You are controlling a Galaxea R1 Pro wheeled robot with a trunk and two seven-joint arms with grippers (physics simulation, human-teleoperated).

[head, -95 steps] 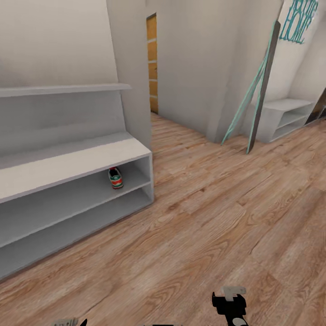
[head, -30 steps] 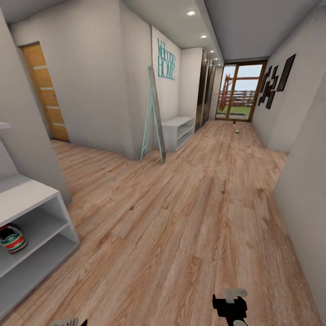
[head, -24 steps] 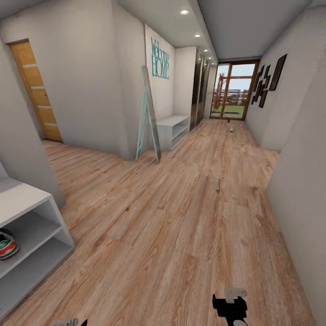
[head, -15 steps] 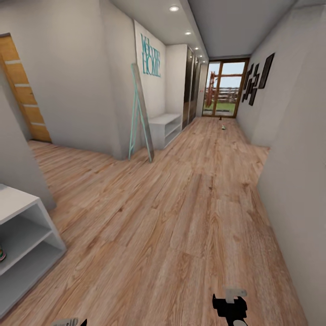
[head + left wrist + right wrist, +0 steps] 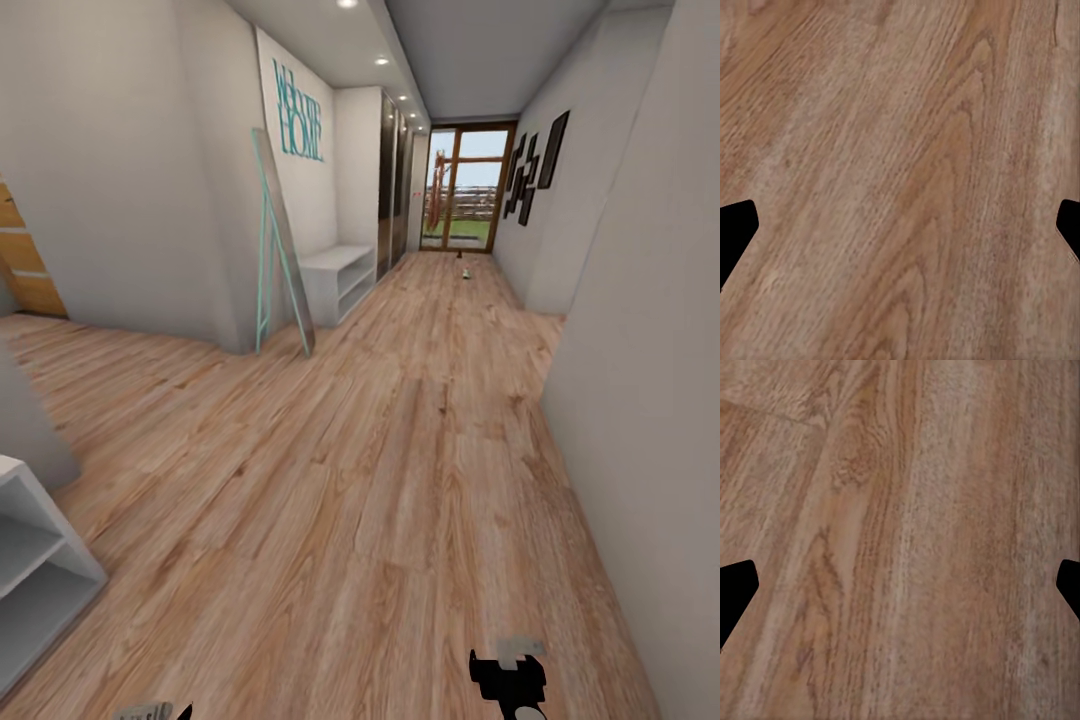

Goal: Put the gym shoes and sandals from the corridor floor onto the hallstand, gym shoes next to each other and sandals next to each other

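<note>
Light brown corridor floor (image 5: 400, 480) runs away from me toward a glass door. Only a corner of the pale grey hallstand (image 5: 40, 560), with its two low open shelves, shows at the lower left. Far down the corridor lies a tiny pale-green thing (image 5: 465, 272), too small to tell whether it is a gym shoe. A tiny dark thing, perhaps a sandal, lies beyond it near the door. My left gripper (image 5: 900, 232) and right gripper (image 5: 900, 592) both hang open over bare planks, dark fingertips far apart, nothing between them. My right arm (image 5: 510, 680) and left arm (image 5: 150, 712) peek in at the bottom edge.
A mirror with a teal frame (image 5: 280, 240) leans on the left wall beside a plain white low shelf unit (image 5: 335, 280). A grey wall (image 5: 640, 400) juts in close on my right. A wooden door (image 5: 20, 260) stands at the far left.
The camera has swung right, so the hallstand has slid to the left edge and the gym shoe on its shelf has left the picture. Both arms hold the same pose.
</note>
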